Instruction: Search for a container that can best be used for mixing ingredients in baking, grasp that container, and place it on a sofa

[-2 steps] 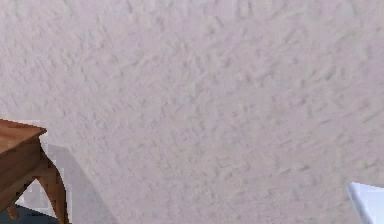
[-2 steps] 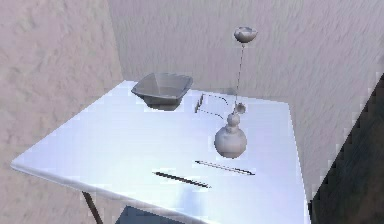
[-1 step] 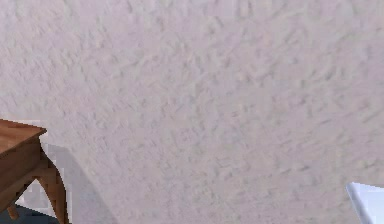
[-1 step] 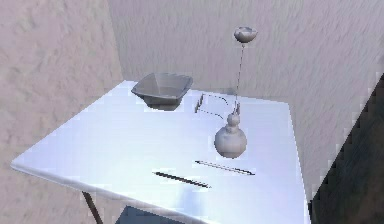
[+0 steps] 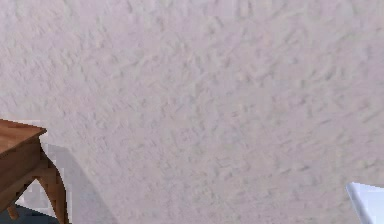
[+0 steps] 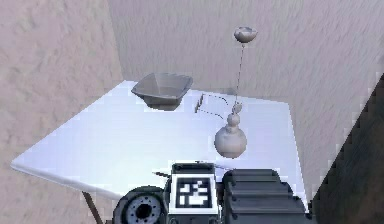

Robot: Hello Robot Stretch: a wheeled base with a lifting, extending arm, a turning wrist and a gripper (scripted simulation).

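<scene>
A grey bowl [image 6: 163, 89] with sloping sides stands at the far left of a white table [image 6: 110, 140] in the arm side view. At that view's bottom edge I see the arm's end: a white square with black marks [image 6: 195, 193], blocky dark parts to its right, and the gripper's [image 6: 140, 208] round dark body to its left. The gripper's far end is cut off by the picture's edge, so I cannot tell whether it holds anything. The bowl lies well beyond it, across the tabletop.
A pale round-bodied vase [image 6: 232, 138] with a thin tall stem stands on the table, right of the bowl. A small thin wire-like object [image 6: 212, 102] lies between them. Walls close the table's far side. In the forward view, a textured wall, a brown wooden table [image 5: 22, 160] and a white corner [image 5: 368, 198].
</scene>
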